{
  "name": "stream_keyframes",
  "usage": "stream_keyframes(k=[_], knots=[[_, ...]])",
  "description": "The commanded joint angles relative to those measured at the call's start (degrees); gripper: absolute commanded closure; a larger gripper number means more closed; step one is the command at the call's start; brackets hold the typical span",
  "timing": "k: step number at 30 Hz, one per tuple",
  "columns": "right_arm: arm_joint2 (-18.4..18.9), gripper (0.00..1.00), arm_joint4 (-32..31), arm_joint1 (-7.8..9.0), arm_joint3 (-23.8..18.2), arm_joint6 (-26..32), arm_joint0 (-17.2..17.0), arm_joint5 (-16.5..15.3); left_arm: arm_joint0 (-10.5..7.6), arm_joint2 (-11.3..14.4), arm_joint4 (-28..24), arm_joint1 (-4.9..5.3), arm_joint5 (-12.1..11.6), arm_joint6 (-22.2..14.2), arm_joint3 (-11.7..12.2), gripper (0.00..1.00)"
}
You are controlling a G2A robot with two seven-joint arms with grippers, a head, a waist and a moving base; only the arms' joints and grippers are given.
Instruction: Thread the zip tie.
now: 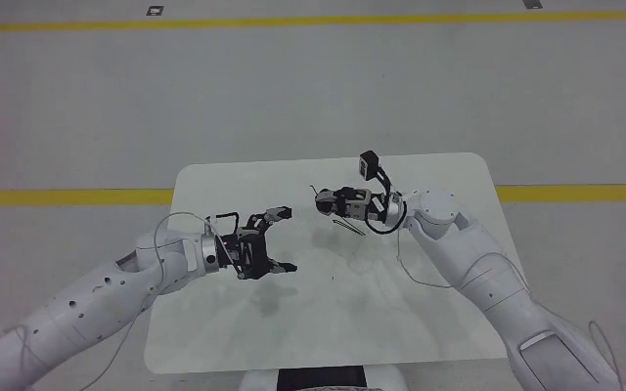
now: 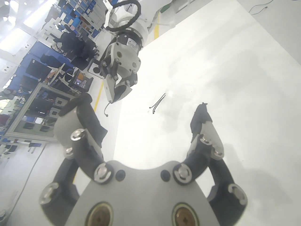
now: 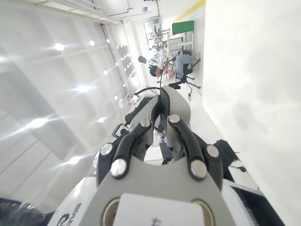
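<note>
We see a white, rounded-corner tabletop [image 1: 391, 313] [image 2: 211, 48] [image 3: 247, 48] with both arms held over it.

The right hand [image 1: 319, 202] [image 2: 115, 97] [image 3: 164, 92] sits over the middle of the tabletop, a little toward its far edge. Its grey fingers with black ribbed pads are pressed together, and we make out a thin black plastic zip tie [image 3: 160, 83] [image 2: 106, 114] pinched between them. In the right wrist view one slim strand of the tie runs straight out past the fingertips. In the left wrist view a short curved length hangs from the tips, clear of the tabletop surface.

The left hand [image 1: 290, 238] [image 2: 141, 104] is over the left half of the tabletop, nearer the front edge than the right hand is. Its two black-tipped fingers [image 2: 202, 118] are spread wide apart, and we find nothing between them. It points toward the tabletop's middle and faces the right hand, with a clear gap between the two.

On the tabletop surface itself, near its centre, lie two more loose black zip ties [image 1: 348, 227] [image 2: 158, 102]. They rest side by side and almost parallel, flat on the white surface. In the top view they lie just on the near side of the right hand, touching neither hand. In the left wrist view their small heads sit at the end nearer the left hand.
</note>
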Motion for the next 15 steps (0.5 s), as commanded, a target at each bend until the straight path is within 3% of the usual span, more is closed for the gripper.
stream_keyframes(k=[1, 8, 15], knots=[[-0.04, 1.00, 0.79, -0.02, 0.06, 0.24, 0.04, 0.04, 0.00, 0.00, 0.00, 0.00, 0.00, 0.00, 0.00, 0.00], [-0.02, 1.00, 0.43, -0.04, -0.28, -0.54, -0.16, -0.23, 0.00, 0.00, 0.00, 0.00, 0.00, 0.00, 0.00, 0.00], [0.56, 1.00, -9.93, 0.17, -5.85, -11.09, -3.09, -4.98, 0.00, 0.00, 0.00, 0.00, 0.00, 0.00, 0.00, 0.00]])
